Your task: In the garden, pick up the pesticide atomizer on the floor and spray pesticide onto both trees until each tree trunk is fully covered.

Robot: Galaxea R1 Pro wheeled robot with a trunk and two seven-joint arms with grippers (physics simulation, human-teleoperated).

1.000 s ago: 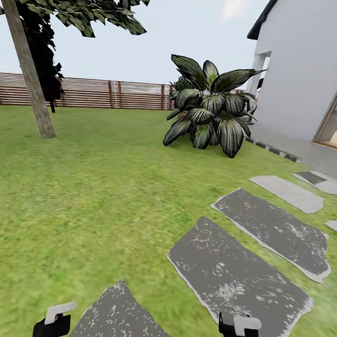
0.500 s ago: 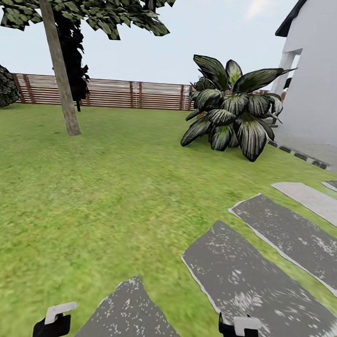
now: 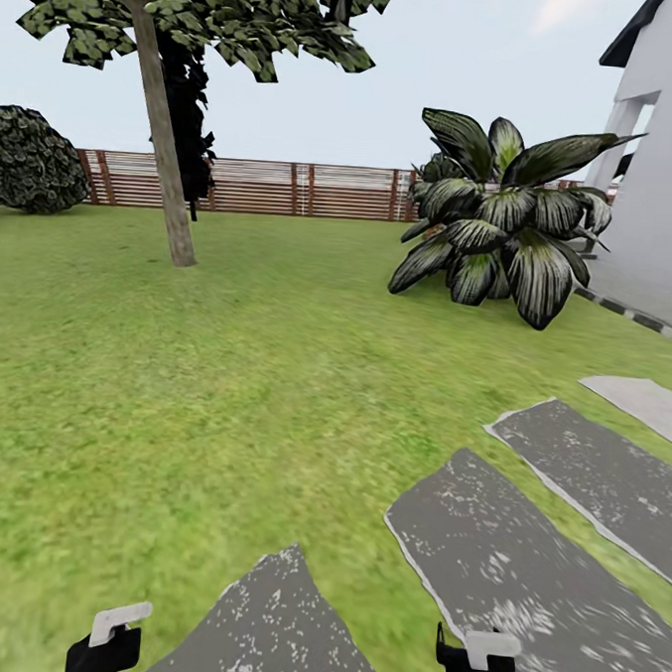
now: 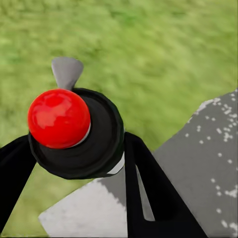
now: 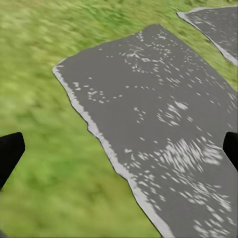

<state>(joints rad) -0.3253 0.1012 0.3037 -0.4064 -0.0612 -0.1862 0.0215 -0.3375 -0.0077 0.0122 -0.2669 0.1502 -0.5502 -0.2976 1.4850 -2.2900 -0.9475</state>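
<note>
Left gripper (image 4: 74,163) clamped on pesticide atomizer (image 4: 74,131), red knob up; right gripper (image 5: 119,148) spread wide over stepping stone (image 5: 158,124). No legible markings. Tree trunk (image 3: 166,157) far ahead-left on grass (image 3: 223,389).

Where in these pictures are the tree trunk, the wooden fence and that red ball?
Tree trunk (image 3: 166,157), head view: point on the middle of the bare bark.
Fence (image 3: 305,190), head view: point on the slats.
Red ball (image 4: 58,118), left wrist view: point on its rounded front, between the left jaws.
</note>
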